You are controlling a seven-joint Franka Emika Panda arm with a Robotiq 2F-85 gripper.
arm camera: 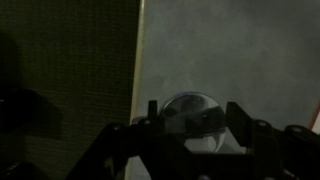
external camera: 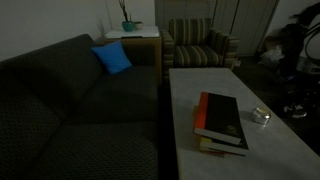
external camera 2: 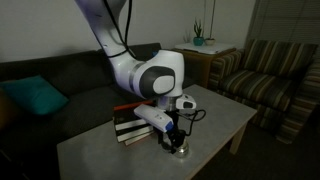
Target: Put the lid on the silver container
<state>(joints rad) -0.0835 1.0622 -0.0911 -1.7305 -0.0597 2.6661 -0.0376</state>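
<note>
In the wrist view a round pale silvery disc, the lid [arm camera: 190, 112], sits right between my two dark fingers. My gripper [arm camera: 192, 122] is closed in on its two edges, well above the pale table. In an exterior view my gripper [external camera 2: 177, 136] points down at the table's near edge beside the books, with a small silver piece [external camera 2: 179, 149] right under it. In an exterior view the silver container [external camera: 261, 116] shows as a small shiny tin to the right of the books, and my gripper shows dimly at the right edge. I cannot tell the lid from the container in the exterior views.
A red-and-black book stack [external camera: 220, 122] [external camera 2: 133, 124] lies on the pale table [external camera: 200, 90] next to the tin. A dark couch [external camera: 70, 110] with a blue cushion [external camera: 112, 58] runs along one side. A striped armchair [external camera: 200, 45] stands beyond the table.
</note>
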